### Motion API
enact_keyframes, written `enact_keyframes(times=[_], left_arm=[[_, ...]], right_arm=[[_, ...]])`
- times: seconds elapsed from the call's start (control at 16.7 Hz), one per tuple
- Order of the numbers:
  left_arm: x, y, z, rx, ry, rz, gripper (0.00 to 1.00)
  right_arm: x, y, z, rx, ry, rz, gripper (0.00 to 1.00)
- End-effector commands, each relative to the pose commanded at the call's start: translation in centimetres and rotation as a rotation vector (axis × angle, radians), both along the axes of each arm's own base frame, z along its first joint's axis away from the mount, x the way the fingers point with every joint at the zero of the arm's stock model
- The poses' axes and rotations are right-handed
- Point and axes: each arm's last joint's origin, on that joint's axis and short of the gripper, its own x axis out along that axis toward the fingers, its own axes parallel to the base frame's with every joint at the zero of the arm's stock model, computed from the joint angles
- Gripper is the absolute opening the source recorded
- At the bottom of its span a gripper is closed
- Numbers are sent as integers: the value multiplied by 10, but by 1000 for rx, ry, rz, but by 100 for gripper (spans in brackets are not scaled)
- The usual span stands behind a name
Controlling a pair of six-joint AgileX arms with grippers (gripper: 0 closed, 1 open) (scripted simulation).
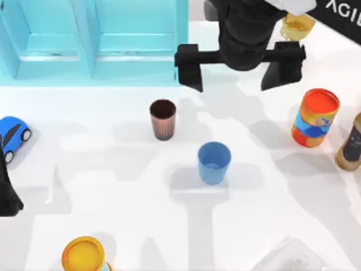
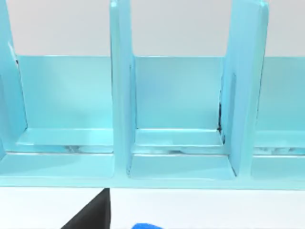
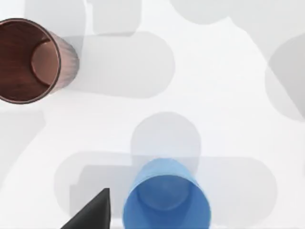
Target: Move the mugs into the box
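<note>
Black right gripper (image 1: 241,69) high above table's far middle, jaws wide apart, holding nothing. Ribbed dark brown tapered cup (image 1: 163,119) upright mid-table; plain blue tapered cup (image 1: 214,162) upright nearer, to its right. Light blue compartmented box (image 1: 141,59) far left. Left arm (image 1: 8,192) parked at left edge; its jaws' state: cannot tell.

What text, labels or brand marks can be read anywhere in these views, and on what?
"AGIL": white letters, cut off by the frame's edge, on the right arm's black link, top view.
Orange-and-blue can: printed graphics, no legible words.
Dark bottle at the table's right edge: label too blurred to read.
Brown ribbed mug, blue mug, light-blue box: no markings.
</note>
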Motion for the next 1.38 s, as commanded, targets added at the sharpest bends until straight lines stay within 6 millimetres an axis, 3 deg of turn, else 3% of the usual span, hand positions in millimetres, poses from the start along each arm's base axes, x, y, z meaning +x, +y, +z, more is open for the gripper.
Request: enact_keyframes(times=[0.24,0.48,1.08,1.38], left_arm=[[0,0,0,0,0,0,100],[0,0,0,0,0,0,100],[0,0,0,0,0,0,100],[0,0,0,0,0,0,100]], right_arm=[[15,50,-20,-23,5,-21,100],[17,78,-29,-11,-23,-37,100],[20,84,-35,-3,-35,-45,100],[37,88,-84,1,-40,-44,100]])
